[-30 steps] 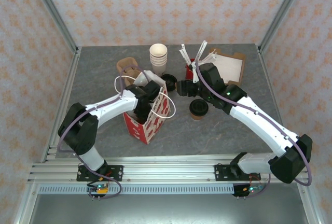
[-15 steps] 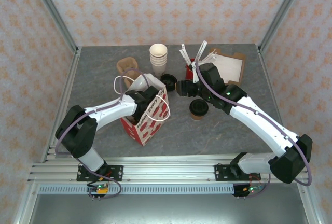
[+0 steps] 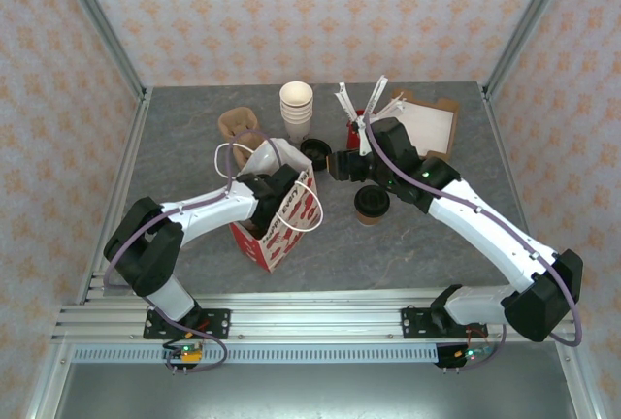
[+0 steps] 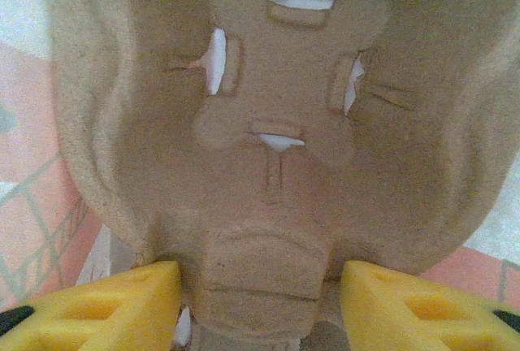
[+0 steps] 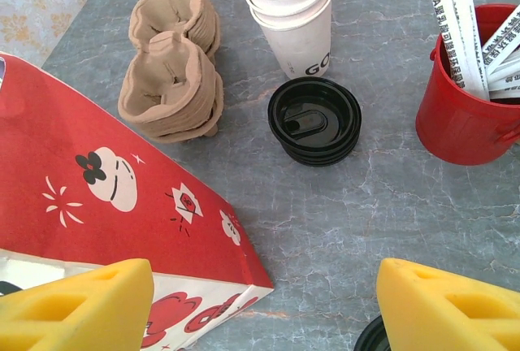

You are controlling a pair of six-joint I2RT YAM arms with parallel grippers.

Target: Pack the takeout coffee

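Right, risk notes: the takeout coffee (image 3: 372,203) stands upright on the table (image 3: 194,177), lid on, not packed yet. It sits just beside the right pincer (image 5: 264,306), outside one finger and a bit behind the tips. In the wrist view we see a sliver of its lid at that finger. That pincer is spread wide, holds nothing and hovers over the table.

Main worry: the cup is beside the wrist, not between the fingers. We judge the arm must back off and swing round to grab it, and a finger or the wrist body could clip the cup and tip it. The paper wall looks soft, so an over-hard squeeze could pop the lid.

Ahead of the right pincer lie a loose black lid (image 5: 314,119) and a cup stack (image 5: 292,10). That's a wrong-target risk if we go forward instead of back.

Across from it, the left pincer (image 4: 260,294) is down in the red-and-white bag (image 3: 281,230). Its fingers stand apart either side of a pulp carrier (image 4: 276,140) tab, with a thin gap each side as far as we can see, so it isn't clamped. If the carrier sits crooked, the cup won't seat.

The bag is just beside the right pincer's other finger. Its handle loop (image 3: 309,201) hangs by the left arm, so pulling out could snag it and drag the bag over. Both arms meet at the bag mouth, so collision is the other one to watch.
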